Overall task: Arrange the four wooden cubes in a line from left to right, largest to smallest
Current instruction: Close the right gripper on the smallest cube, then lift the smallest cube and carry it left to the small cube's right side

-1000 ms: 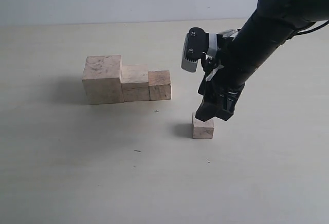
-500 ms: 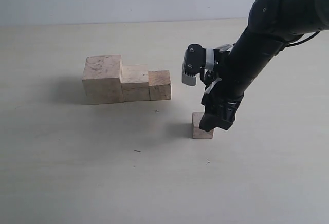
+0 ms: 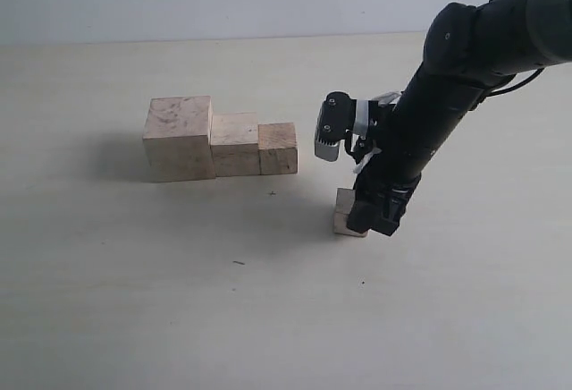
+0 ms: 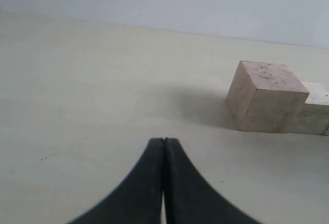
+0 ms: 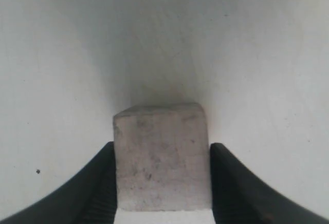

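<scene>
Now you are on the last pick. Your right end effector (image 3: 372, 220) straddles the smallest cube (image 3: 343, 214), jaws pressed on two opposite sides, grasping it where it sits on the desk (image 3: 134, 300), near and right of the row. The three larger cubes (image 3: 236, 144) stand touching, biggest at left. Next, I judge, lift it and set it against the right face of the third cube (image 3: 278, 148). Being a cube, it has no long axis; its faces look roughly square to the row. Your left end effector (image 4: 164, 149) is clenched and empty.
</scene>
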`<state>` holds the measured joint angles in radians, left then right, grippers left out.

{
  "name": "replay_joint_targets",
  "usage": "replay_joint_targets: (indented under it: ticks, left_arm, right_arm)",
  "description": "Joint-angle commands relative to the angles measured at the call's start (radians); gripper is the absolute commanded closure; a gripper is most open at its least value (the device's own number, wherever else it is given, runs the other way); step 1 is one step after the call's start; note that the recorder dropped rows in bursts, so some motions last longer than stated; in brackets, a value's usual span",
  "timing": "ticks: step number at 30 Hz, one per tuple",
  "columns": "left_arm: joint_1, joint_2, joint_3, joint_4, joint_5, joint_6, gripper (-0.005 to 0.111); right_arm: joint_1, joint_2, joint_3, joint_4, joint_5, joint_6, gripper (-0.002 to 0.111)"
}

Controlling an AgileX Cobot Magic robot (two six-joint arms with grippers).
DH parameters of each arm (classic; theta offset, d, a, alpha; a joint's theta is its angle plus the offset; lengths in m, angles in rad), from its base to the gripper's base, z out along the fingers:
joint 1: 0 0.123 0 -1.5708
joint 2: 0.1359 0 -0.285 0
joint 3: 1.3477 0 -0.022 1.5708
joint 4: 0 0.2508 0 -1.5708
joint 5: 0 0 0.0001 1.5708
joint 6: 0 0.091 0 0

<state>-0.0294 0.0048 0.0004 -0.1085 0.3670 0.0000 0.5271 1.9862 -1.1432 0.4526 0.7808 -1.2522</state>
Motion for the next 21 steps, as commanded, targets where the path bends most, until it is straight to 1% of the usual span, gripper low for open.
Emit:
replay_joint_targets:
  ticks: [1,2,3,6,9,12,15,18,21]
  left_arm:
    - [-0.007,-0.005,0.000,-0.001,-0.005,0.000,0.107]
    - [-0.007,-0.005,0.000,-0.001,-0.005,0.000,0.107]
    - [-0.007,-0.005,0.000,-0.001,-0.005,0.000,0.107]
    - [-0.007,-0.005,0.000,-0.001,-0.005,0.000,0.107]
    - [-0.007,-0.005,0.000,-0.001,-0.005,0.000,0.107]
    - [-0.007,-0.005,0.000,-0.001,-0.005,0.000,0.107]
    - [-0.007,-0.005,0.000,-0.001,-0.005,0.000,0.107]
    - [-0.007,-0.005,0.000,-0.001,-0.005,0.000,0.107]
    - [-0.007,-0.005,0.000,-0.001,-0.005,0.000,0.107]
  right_arm:
    - [-0.003,-0.015,0.003,0.019,-0.020,0.006,0.096]
    - [-0.003,-0.015,0.003,0.021,-0.031,0.006,0.106]
    - [-0.003,-0.015,0.003,0.021,-0.045,0.014,0.108]
    - [-0.003,-0.018,-0.005,0.007,-0.118,0.050,0.108]
    - [-0.003,-0.018,-0.044,-0.029,-0.121,0.050,0.108]
    - [-0.003,-0.018,-0.103,-0.120,-0.125,0.048,0.108]
    - [-0.007,-0.016,-0.153,-0.173,-0.160,0.041,0.108]
    - [-0.036,0.012,-0.210,-0.166,-0.171,0.041,0.108]
    - [-0.079,0.059,-0.283,-0.124,-0.118,0.032,0.108]
